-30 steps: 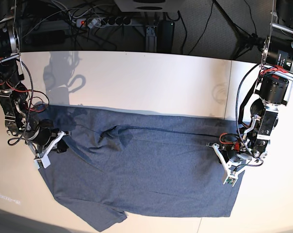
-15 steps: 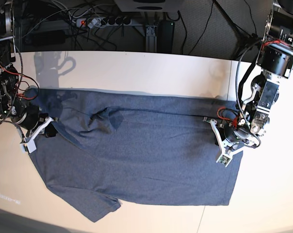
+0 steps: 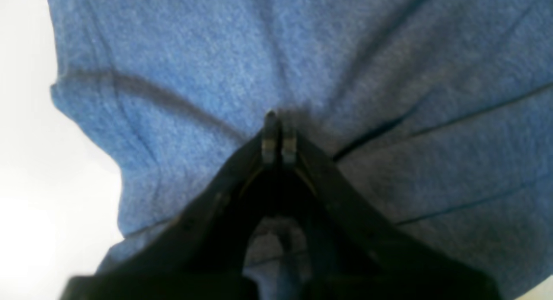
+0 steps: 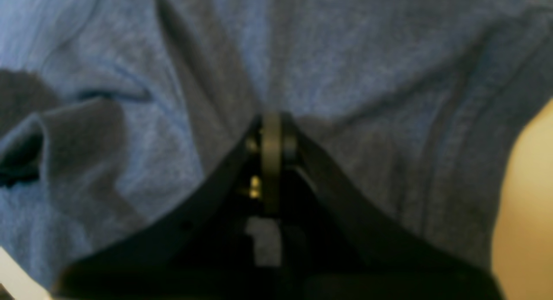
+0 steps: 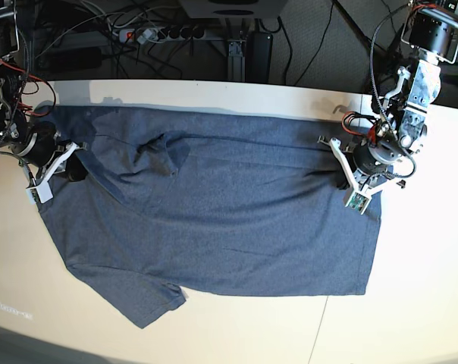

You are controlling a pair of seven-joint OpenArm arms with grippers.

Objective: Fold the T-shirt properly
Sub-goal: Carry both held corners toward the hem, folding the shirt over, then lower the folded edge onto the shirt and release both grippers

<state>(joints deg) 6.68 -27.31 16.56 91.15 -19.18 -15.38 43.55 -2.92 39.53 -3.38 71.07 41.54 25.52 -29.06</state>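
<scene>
T-shirt [image 5: 214, 220] pinched in both claws; lettering hidden, wrist views blurred.

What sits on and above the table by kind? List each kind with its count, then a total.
T-shirt: 1
Grippers, left gripper and right gripper, both shut on the T-shirt: 2
Power strip behind the table: 1
Total: 4

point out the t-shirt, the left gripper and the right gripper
T-shirt [image 5: 214, 227], base view, middle of the flat body panel.
left gripper [image 3: 276, 138], left wrist view, between the closed fingertips pinching fabric.
right gripper [image 4: 271, 138], right wrist view, between the closed fingertips.
</scene>
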